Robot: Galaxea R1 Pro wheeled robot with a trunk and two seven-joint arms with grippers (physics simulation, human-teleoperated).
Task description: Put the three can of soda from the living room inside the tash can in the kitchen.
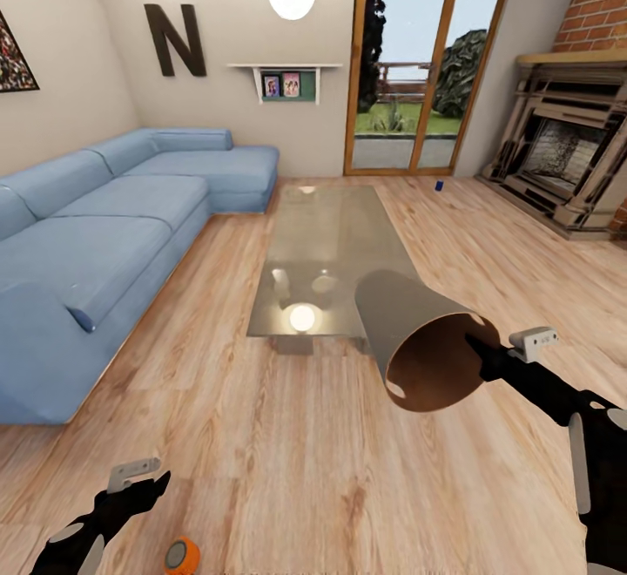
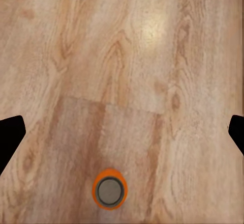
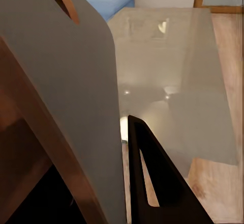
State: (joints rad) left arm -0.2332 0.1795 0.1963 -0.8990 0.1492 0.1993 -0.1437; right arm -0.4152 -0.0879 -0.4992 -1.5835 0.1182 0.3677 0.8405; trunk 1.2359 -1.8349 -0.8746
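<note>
Right gripper (image 1: 484,355): fingers clenched over the rim of the tash can (image 1: 409,331), one inside the tan wall, one outside. The bin hangs tilted, mouth toward the robot, just over the near right corner of the glass bench (image 1: 326,244).

Left gripper (image 1: 144,481): fingers released and spread wide, hovering above the pale wood floor (image 1: 287,453). Orange can (image 2: 109,190) stands upright on the floor just near of them, silver top (image 2: 109,191) up, not touched.

Blue can (image 1: 440,185) stands far off on the floor by the glass door (image 1: 418,61), right of the bench. Third can not located.

Handling, by judgement: cans light, stiff, thin-walled, smooth and likely slippery; take across the cylindrical side, mid-height, fingers straddling from above. Bin rigid, light; rim pinch may let it swing.

Blue sofa (image 1: 104,235) left, fireplace (image 1: 566,157) far right.
</note>
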